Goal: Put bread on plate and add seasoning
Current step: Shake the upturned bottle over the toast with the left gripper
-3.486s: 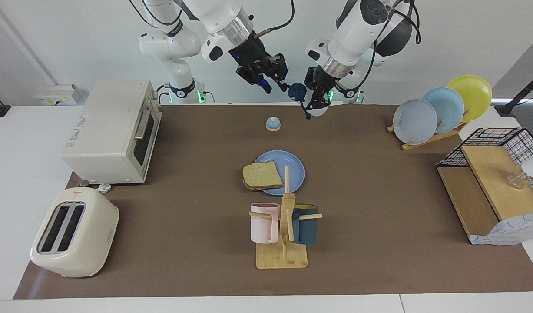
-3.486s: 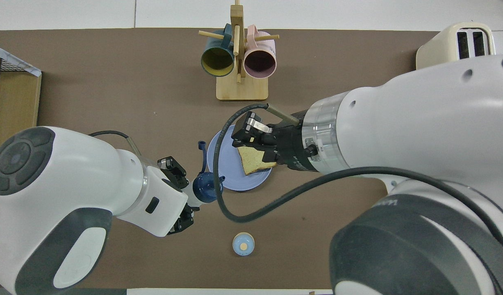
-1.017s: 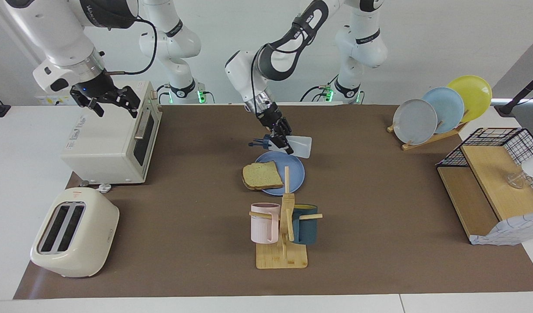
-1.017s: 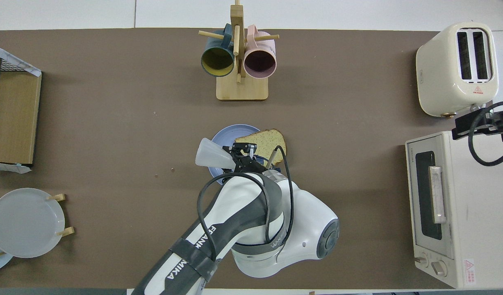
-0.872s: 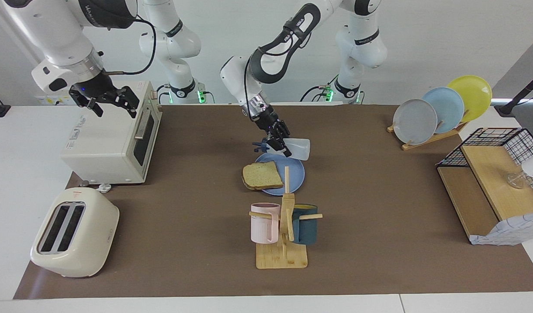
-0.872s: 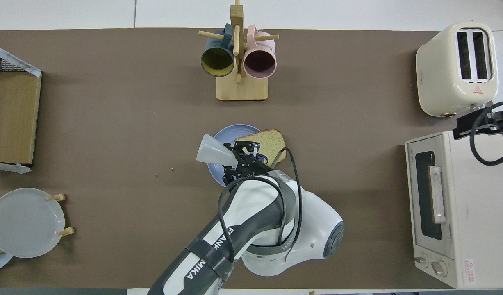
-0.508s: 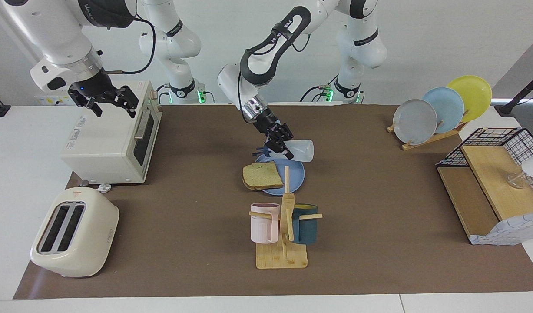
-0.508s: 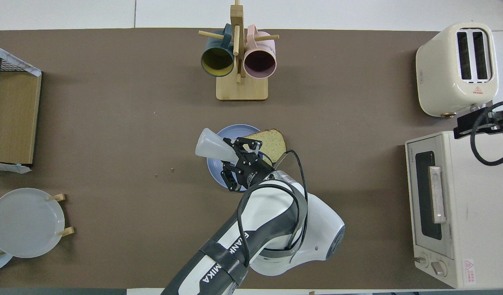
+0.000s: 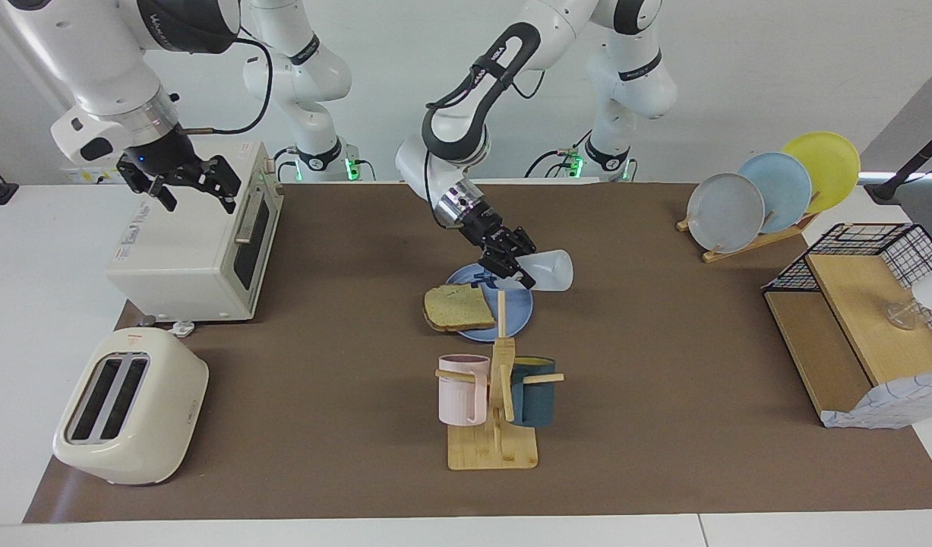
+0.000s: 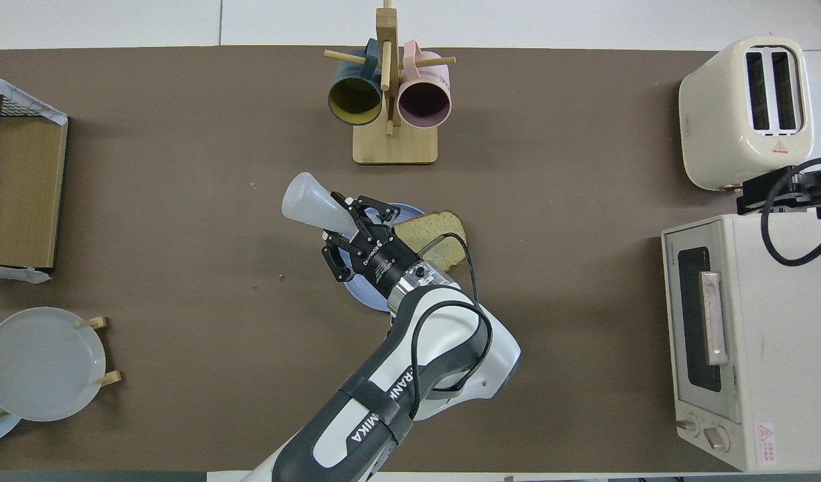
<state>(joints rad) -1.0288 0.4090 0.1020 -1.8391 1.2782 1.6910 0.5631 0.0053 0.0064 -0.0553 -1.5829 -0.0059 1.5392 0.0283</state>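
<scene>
The square tan-brown bread slice (image 9: 459, 308) lies on the round medium-blue plate (image 9: 516, 311) at mid-bench, its crust overhanging the plate rim toward the right arm's end. The brown-covered bench (image 9: 648, 395) has open room on both sides of the plate. The wooden mug rack with a pink and a teal mug (image 9: 494, 403) stands farther from the robots than the plate, with only a narrow gap between them.

The left gripper (image 9: 509, 262) is clenched on the translucent white seasoning bottle (image 9: 545, 270), held tipped on its side over the plate edge, its base pointing toward the left arm's end. The right gripper (image 9: 183, 181) waits over the white toaster oven (image 9: 192, 235), fingers spread and empty.

Compared with a second ago, the bottle has swung round and shifted toward the left arm's end, now over the plate's edge; bread, plate and right arm are unchanged.

The bottle's dark cap is hidden by the left gripper. In the overhead view the left arm covers the nearer part of the plate, and the right gripper is cut off at the frame edge.
</scene>
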